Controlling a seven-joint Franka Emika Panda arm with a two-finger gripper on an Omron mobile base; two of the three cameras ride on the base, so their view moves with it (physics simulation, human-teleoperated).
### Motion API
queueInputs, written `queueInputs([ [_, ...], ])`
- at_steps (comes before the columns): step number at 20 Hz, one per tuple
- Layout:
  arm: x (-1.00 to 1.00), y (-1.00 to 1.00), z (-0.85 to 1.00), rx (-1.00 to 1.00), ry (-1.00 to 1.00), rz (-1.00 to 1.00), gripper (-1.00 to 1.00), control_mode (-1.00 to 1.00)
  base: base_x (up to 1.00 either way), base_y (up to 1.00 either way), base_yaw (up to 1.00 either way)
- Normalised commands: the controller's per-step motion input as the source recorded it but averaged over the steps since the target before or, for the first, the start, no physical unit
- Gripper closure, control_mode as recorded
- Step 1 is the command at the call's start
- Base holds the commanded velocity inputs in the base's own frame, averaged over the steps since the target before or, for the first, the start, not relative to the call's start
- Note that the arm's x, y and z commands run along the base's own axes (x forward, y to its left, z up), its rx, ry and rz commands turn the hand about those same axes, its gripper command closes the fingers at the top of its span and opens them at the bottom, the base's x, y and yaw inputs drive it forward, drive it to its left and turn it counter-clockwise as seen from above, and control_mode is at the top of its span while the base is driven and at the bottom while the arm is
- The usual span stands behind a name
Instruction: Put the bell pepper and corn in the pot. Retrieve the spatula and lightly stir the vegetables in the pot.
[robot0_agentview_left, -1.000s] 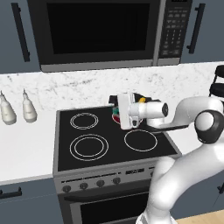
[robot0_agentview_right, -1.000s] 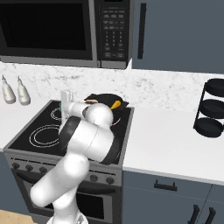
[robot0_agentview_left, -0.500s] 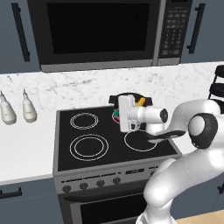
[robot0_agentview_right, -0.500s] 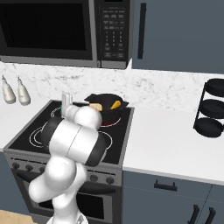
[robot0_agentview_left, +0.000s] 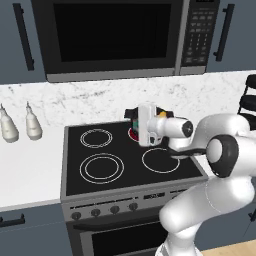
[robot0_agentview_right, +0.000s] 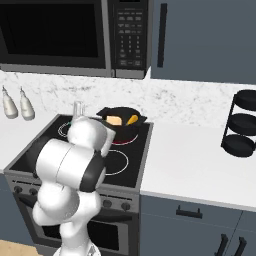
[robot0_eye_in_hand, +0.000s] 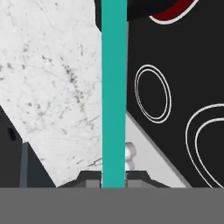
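Note:
The black pot (robot0_agentview_right: 123, 129) stands on the back right burner, with a yellow piece, likely the corn (robot0_agentview_right: 115, 120), and an orange piece, likely the bell pepper (robot0_agentview_right: 132, 120), inside it. In the hand view the pot (robot0_eye_in_hand: 144, 8) sits at the top over a red burner ring. The spatula's green handle (robot0_eye_in_hand: 113, 87) runs straight up that view from between the fingertips. My gripper (robot0_eye_in_hand: 113, 178) is shut on this handle. In the left base view the gripper (robot0_agentview_left: 135, 124) hovers in front of the pot (robot0_agentview_left: 131, 113), at its rim. The spatula's blade is hidden.
The black stove top (robot0_agentview_left: 120, 175) has three other burner rings free of cookware. Two white bottles (robot0_agentview_left: 20, 127) stand on the counter to the left. A black tiered rack (robot0_agentview_right: 242, 125) stands on the right counter. A microwave (robot0_agentview_left: 115, 37) hangs overhead.
The arm's elbow has swung lower and the hand has edged slightly right beside the pot. The spatula stays in the shut gripper.

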Motion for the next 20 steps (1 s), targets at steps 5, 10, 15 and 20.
queueInputs([
  [5, 0.64, -0.35, 0.1, 0.04, 0.02, 0.12, 1.0, -1.0, 0.0, 0.0, 0.0],
  [10, 0.75, -0.33, 0.16, 0.13, 0.03, 0.2, 1.0, -1.0, 0.0, 0.0, 0.0],
  [15, 0.67, -0.25, -0.07, 0.21, 0.07, 0.27, 1.0, -1.0, 0.0, 0.0, 0.0],
  [20, 0.79, -0.48, -0.09, 0.24, 0.03, 0.25, 1.0, -1.0, 0.0, 0.0, 0.0],
])
